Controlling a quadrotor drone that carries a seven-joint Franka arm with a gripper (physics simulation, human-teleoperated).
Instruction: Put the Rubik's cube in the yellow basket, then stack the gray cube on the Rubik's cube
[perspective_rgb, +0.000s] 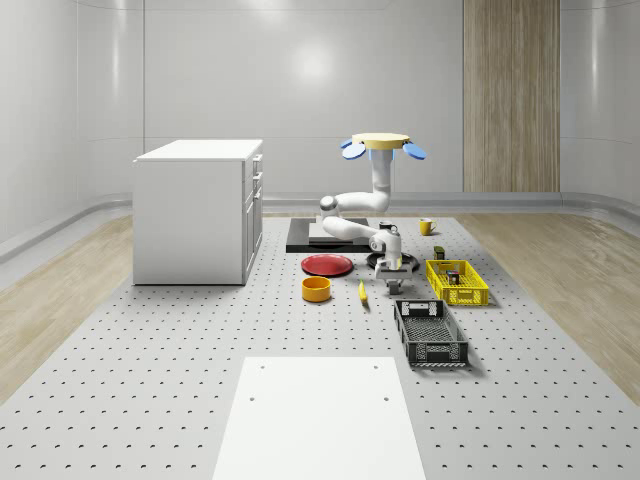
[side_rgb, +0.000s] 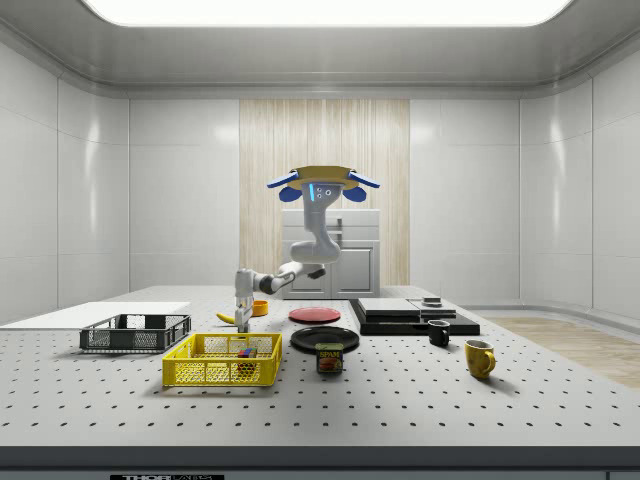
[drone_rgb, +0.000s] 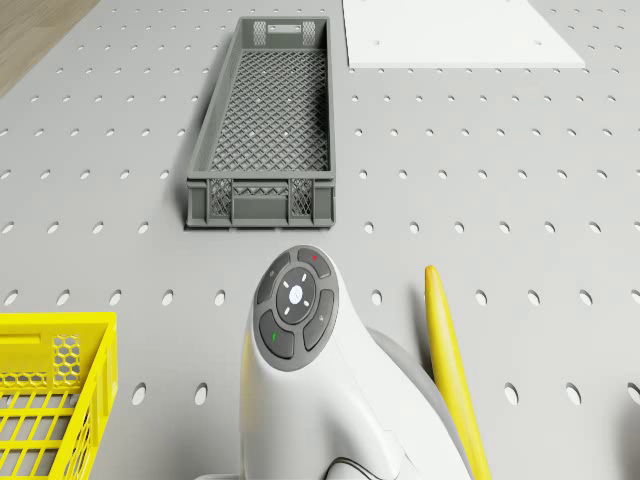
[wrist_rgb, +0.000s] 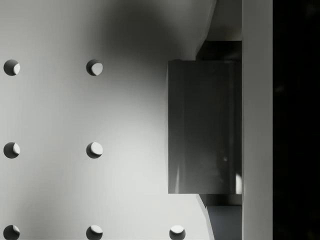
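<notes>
Drone (perspective_rgb: 386, 146) w/ blue rotors and a tan top plate hovers above the perforated grey counter (perspective_rgb: 200, 350), over the flat black slab (perspective_rgb: 330, 236) at the back, white arm reaching down and forward. The tool (perspective_rgb: 388, 268) hangs low, just above the counter, between the yellow banana (perspective_rgb: 362, 292) and the yellow mesh basket (perspective_rgb: 456, 283); in side view the tool (side_rgb: 241, 318) sits just behind that basket (side_rgb: 222, 361), beside the banana (side_rgb: 236, 319). Can't tell if the tool is open or closed. Wrist view has a plain dark grey block (wrist_rgb: 205, 127) close up on the counter (wrist_rgb: 75, 125), next to a pale upright surface; whether anything grips it is unclear.

The multicoloured Rubik's cube (side_rgb: 243, 353) lies inside the yellow basket; in whole-scene view a small dark item (perspective_rgb: 453, 277) shows there.

Long dark grey mesh crate (perspective_rgb: 430, 334) lies nearer the camera than the basket. Red round plate (perspective_rgb: 327, 265) and orange bowl (perspective_rgb: 317, 289) sit on the whole-scene view's left of the banana. Yellow mug (perspective_rgb: 426, 227) stands further back. White cabinet (perspective_rgb: 198, 210) stands well off to the whole-scene view's left
</notes>
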